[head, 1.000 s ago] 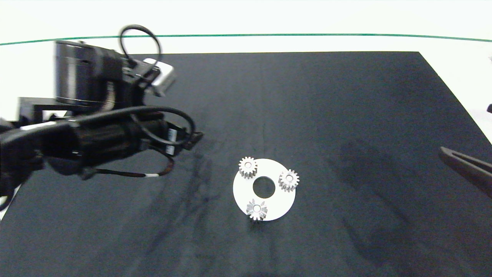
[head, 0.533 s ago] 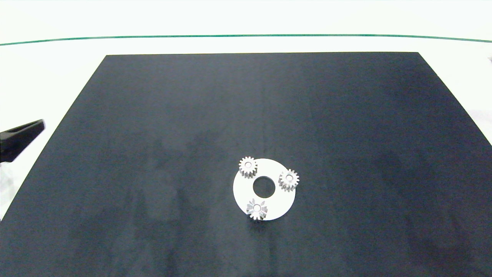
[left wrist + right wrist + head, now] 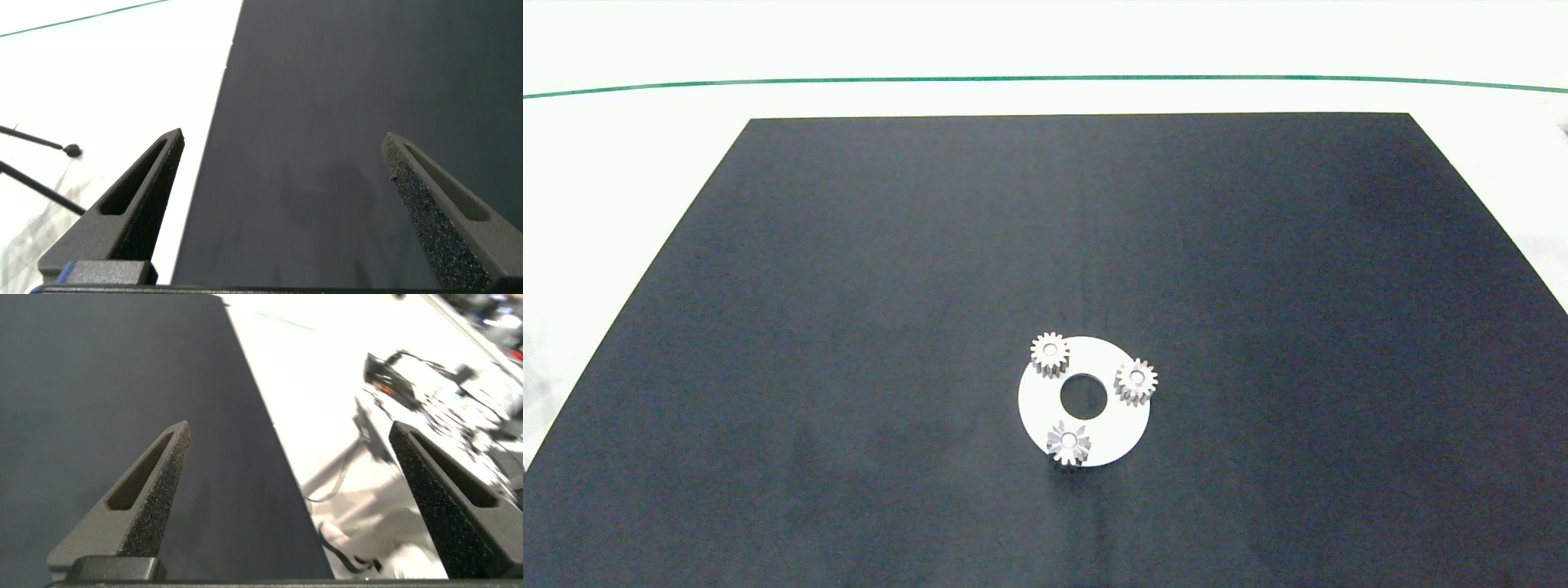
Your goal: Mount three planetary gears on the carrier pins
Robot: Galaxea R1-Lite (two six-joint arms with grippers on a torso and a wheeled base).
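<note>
Looking down, I see a black mat (image 3: 849, 327) on the table, with the white disc (image 3: 1116, 425) at its near centre. The three planetary gears sit on the carrier pins at eleven (image 3: 1049, 354), two (image 3: 1135, 381) and seven o'clock (image 3: 1068, 443). My left gripper (image 3: 282, 175) and right gripper (image 3: 290, 469) hang spread wide, empty, over opposite mat edges.

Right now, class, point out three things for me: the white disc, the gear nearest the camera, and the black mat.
white disc (image 3: 1123, 425), head view, bare flat face.
nearest gear (image 3: 1068, 443), head view, its hub.
black mat (image 3: 849, 286), head view, bare surface left of the disc.
</note>
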